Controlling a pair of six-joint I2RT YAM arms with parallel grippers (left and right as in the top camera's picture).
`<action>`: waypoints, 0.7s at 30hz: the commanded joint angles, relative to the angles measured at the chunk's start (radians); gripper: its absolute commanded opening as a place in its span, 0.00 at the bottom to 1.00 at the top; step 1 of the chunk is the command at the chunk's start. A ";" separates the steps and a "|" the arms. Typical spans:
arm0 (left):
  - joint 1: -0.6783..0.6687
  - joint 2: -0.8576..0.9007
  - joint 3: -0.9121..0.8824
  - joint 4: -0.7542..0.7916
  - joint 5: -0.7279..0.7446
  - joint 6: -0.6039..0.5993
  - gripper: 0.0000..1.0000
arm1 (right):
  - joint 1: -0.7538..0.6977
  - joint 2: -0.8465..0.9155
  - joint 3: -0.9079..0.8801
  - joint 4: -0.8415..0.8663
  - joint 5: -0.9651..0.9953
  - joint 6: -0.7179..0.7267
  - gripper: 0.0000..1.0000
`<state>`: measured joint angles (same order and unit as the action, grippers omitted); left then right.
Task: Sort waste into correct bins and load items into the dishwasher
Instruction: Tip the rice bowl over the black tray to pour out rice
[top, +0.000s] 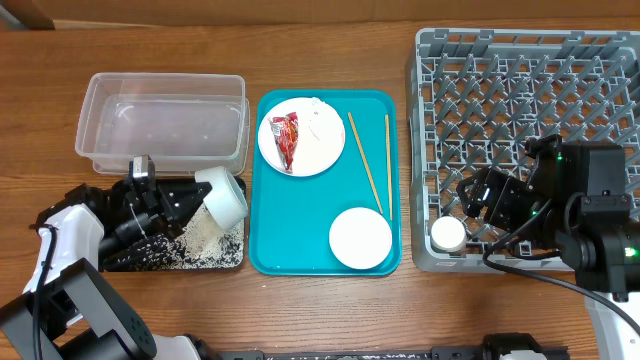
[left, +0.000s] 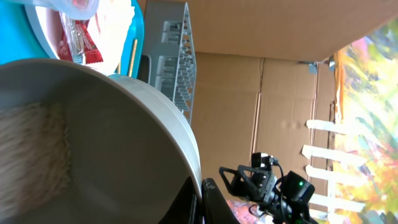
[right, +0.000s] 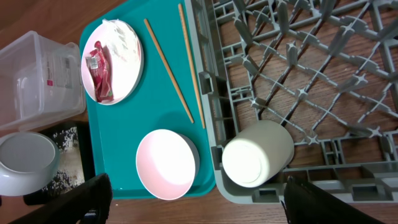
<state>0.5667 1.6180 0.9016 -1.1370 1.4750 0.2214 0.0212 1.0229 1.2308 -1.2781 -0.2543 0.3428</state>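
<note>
- Left gripper (top: 195, 200) is pinching the white bowl (top: 222, 195) by its rim, tipping it so rice (top: 205, 235) is spilling onto the black tray (top: 238, 262) beneath.
- Right gripper (top: 478, 200), fingers spread, is hovering with the white cup (top: 448, 235) just ahead, standing upside down in the dish rack (top: 520, 60) corner.
- Only the left wrist view is showing rice clinging inside the bowl.

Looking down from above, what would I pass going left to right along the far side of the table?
Clear plastic tub → white plate holding a red wrapper → two chopsticks → grey dish rack.

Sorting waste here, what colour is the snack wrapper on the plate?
The snack wrapper is red, printed; clearest from the right wrist.
</note>
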 joint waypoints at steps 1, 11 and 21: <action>0.005 0.011 -0.005 0.068 -0.010 0.005 0.04 | -0.002 -0.011 0.026 0.002 0.010 -0.002 0.91; 0.005 0.023 -0.005 -0.015 0.076 0.048 0.04 | -0.002 -0.011 0.026 -0.003 0.010 -0.002 0.91; -0.015 0.013 0.000 -0.070 -0.060 0.021 0.04 | -0.002 -0.011 0.026 -0.002 0.010 -0.002 0.95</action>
<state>0.5697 1.6333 0.8989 -1.1667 1.4586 0.2180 0.0212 1.0229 1.2308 -1.2835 -0.2543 0.3431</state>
